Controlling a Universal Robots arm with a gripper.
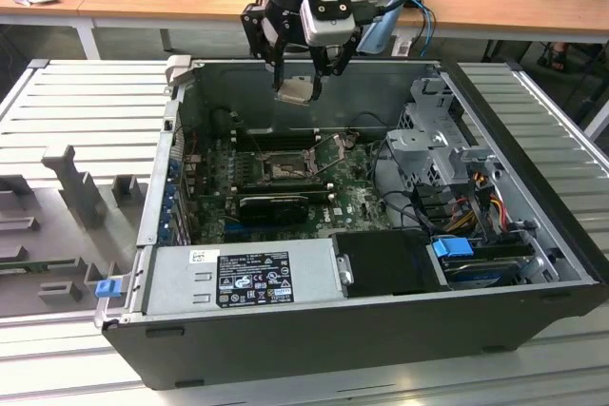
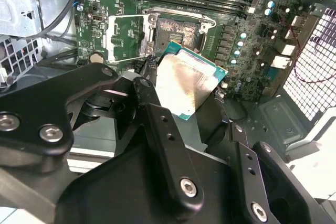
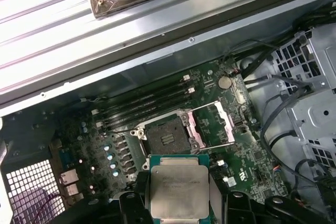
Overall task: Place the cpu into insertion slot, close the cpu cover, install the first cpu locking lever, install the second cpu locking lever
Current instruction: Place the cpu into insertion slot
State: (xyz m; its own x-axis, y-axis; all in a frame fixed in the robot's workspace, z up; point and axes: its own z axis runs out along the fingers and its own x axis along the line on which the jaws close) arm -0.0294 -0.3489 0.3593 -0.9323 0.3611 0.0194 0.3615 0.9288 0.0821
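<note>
My gripper [image 1: 297,88] hangs above the open computer case, shut on the cpu [image 1: 295,91], a flat square chip with a pale metal face and a green rim. In both wrist views the cpu [image 2: 188,83] [image 3: 178,190] sits between the black fingers [image 2: 151,109], well above the board. The insertion slot [image 1: 285,170] [image 2: 176,30] [image 3: 167,139] lies bare below it on the green motherboard. The cpu cover [image 2: 126,38] [image 3: 215,124] is swung open beside the slot, resting back from it.
Long black memory slots [image 3: 147,103] run along one side of the socket. A black graphics card [image 1: 276,204], the grey power supply [image 1: 247,278] and a metal drive cage [image 1: 428,140] with cables crowd the case. Grey foam holders [image 1: 57,216] lie at the exterior view's left.
</note>
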